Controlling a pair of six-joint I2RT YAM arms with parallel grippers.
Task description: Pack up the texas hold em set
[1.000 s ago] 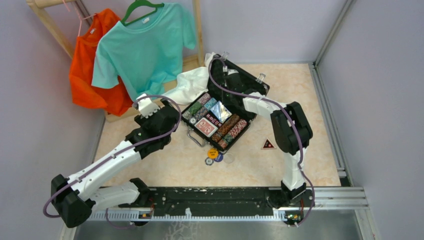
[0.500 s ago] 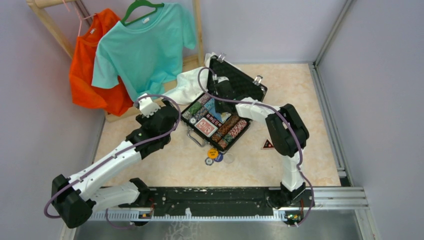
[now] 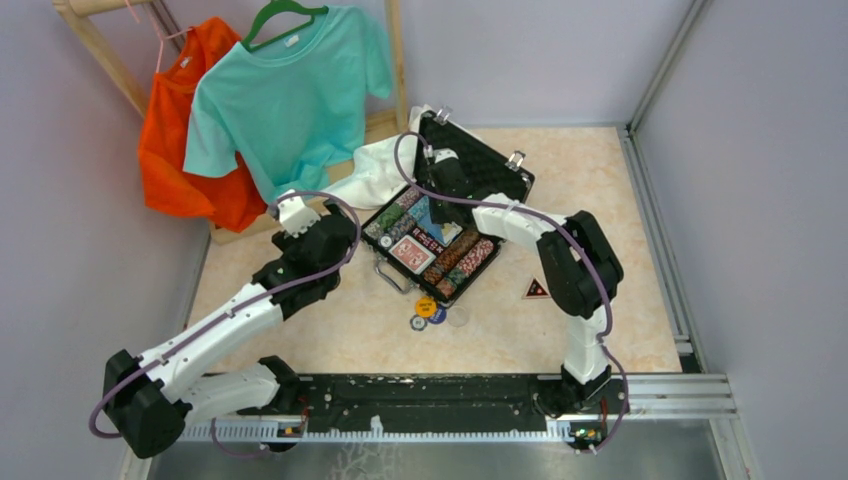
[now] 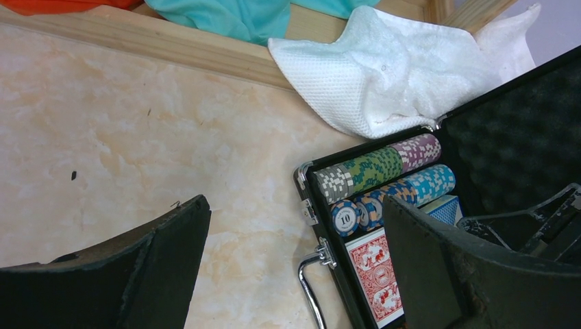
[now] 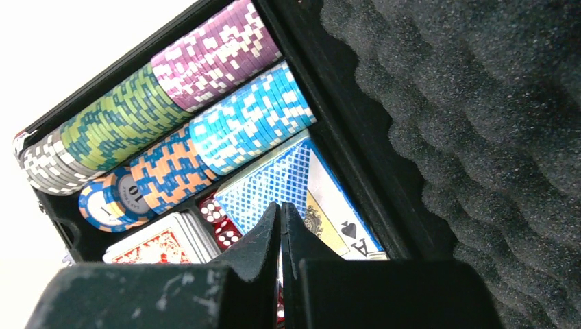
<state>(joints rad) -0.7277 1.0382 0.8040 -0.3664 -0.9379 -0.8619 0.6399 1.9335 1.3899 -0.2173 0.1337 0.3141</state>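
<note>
Currently the open case (image 3: 398,268) is placed on the table (image 3: 620,300), the right gripper's (image 5: 281,205) jaws pressed together over the blue deck (image 5: 288,175), the left gripper's (image 4: 294,205) spread and empty. Should the lid (image 5: 479,103) be shut now, the round buttons (image 3: 428,312) would be left outside.

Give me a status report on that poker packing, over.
Left fingers open, beside the case. Right fingers shut, inside the open case. Round buttons loose on the table.

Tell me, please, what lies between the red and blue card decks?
Red dice lie between the red deck and the blue deck, shown in the right wrist view.
</note>
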